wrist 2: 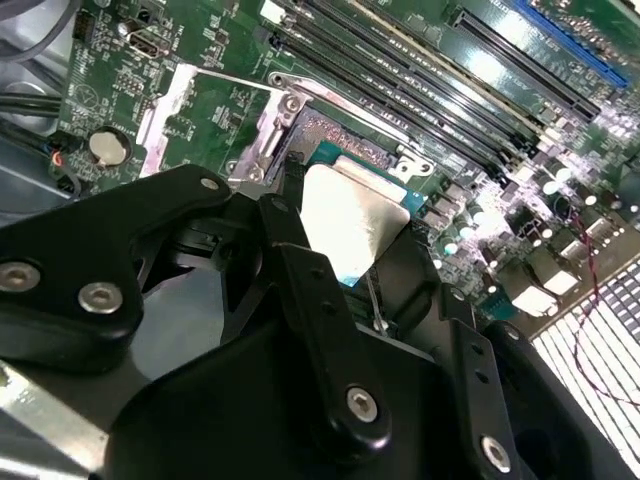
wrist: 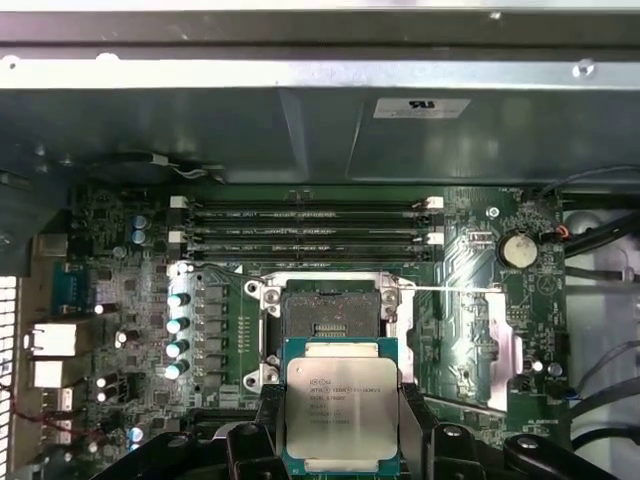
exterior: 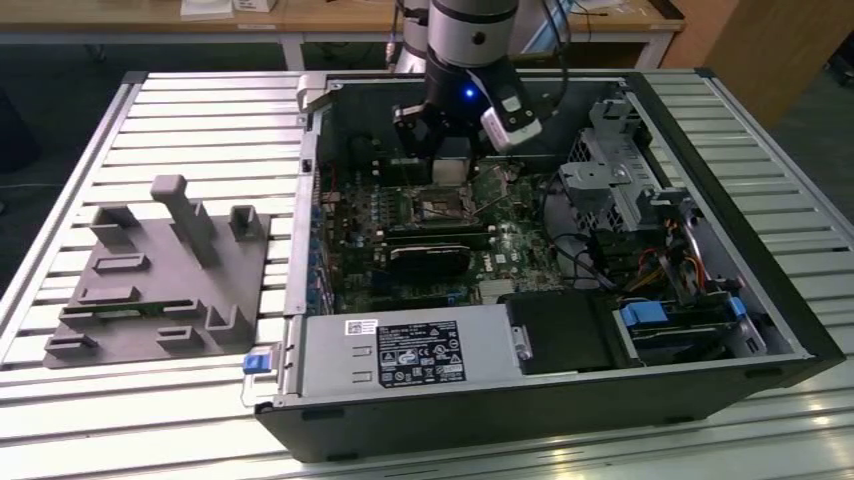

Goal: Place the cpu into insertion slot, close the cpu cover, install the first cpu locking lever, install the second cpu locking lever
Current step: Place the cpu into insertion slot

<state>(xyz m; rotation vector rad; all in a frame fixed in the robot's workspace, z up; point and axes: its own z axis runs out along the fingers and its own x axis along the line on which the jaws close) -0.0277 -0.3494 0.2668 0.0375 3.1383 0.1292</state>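
My gripper [wrist: 340,415] is shut on the cpu [wrist: 340,405], a small square chip with a grey metal face on a green edge, pinched between two black fingers [wrist: 262,425]. The chip hangs just short of the insertion slot [wrist: 325,318], a square socket with a dark centre and silver rim on the green board. The cpu cover [wrist 2: 205,105], a thin silver frame with a window, lies swung open beside the socket. In the exterior view the gripper [exterior: 451,165] hovers inside the open computer case, above the socket [exterior: 441,210].
Long black memory slots [wrist: 305,225] run just beyond the socket. A black card [exterior: 430,250], a power supply [exterior: 400,355] and a drive cage [exterior: 621,180] crowd the case. A grey fixture [exterior: 160,280] stands on the slatted table at the exterior view's left.
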